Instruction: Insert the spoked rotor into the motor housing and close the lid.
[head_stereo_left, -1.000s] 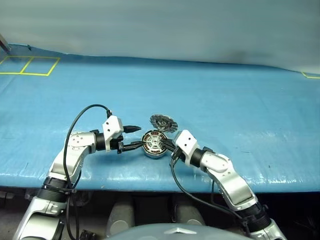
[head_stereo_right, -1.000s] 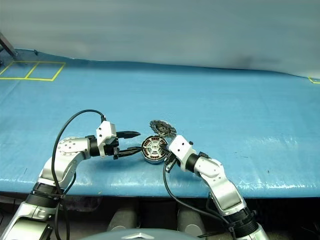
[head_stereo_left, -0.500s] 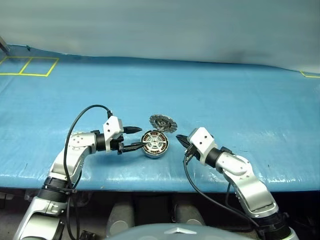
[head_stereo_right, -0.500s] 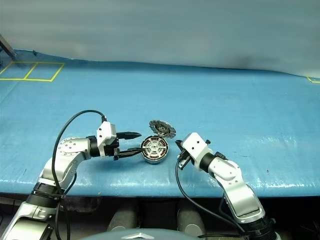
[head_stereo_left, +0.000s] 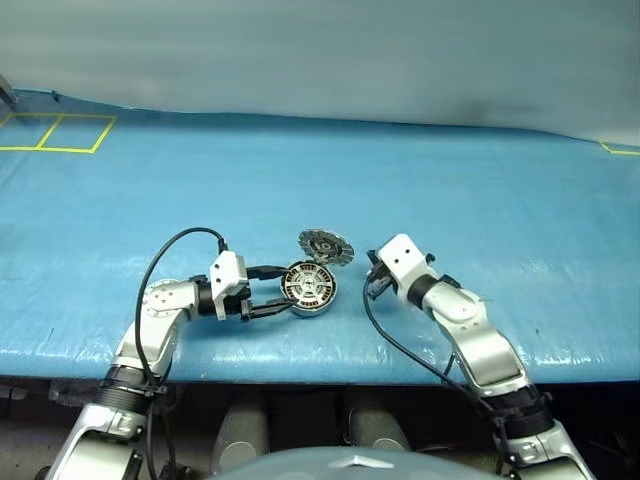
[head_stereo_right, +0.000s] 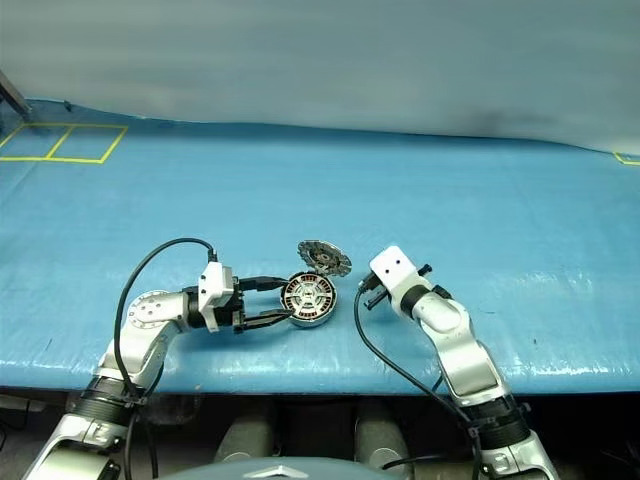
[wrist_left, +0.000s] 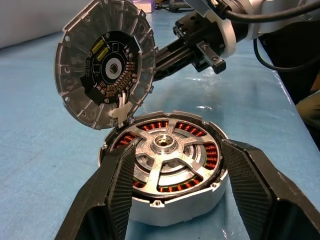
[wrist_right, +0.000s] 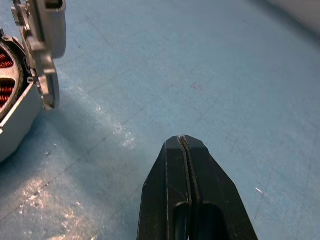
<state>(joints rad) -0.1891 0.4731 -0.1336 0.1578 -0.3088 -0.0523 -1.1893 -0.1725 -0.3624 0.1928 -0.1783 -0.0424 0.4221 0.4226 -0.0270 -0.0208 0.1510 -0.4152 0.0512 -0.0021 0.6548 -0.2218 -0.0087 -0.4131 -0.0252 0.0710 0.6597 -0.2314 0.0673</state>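
The left gripper (wrist_left: 175, 190) is reaching in from the near side of the blue table cover (head_stereo_left: 480, 190), its two black fingers (wrist_left: 120, 185) spread wide and sitting on either side of the motor housing (wrist_left: 170, 212). The pads are lying against or just beside the housing's wall (actual contact is hard to tell). The housing is standing upright between those fingers, and the spoked rotor (wrist_left: 167, 150) is already lying inside it, its silver spokes sitting over the copper-brown windings.

Just past the fingertips, the lid (wrist_left: 102, 70) is standing open, tilted up and back from the housing's far rim, its dark toothed inner face turned toward the left wrist camera. Nothing is lying between the lid and the housing's mouth.

Beyond the lid and off to the side, the right gripper (wrist_right: 185, 145) is hovering over the bare cover with its fingers pressed together and holding nothing. It is standing apart from the lid's edge, with the housing off to one side of its fingertips.

Farther back, yellow tape lines (head_stereo_left: 60, 132) are marking squares at the far left corner.
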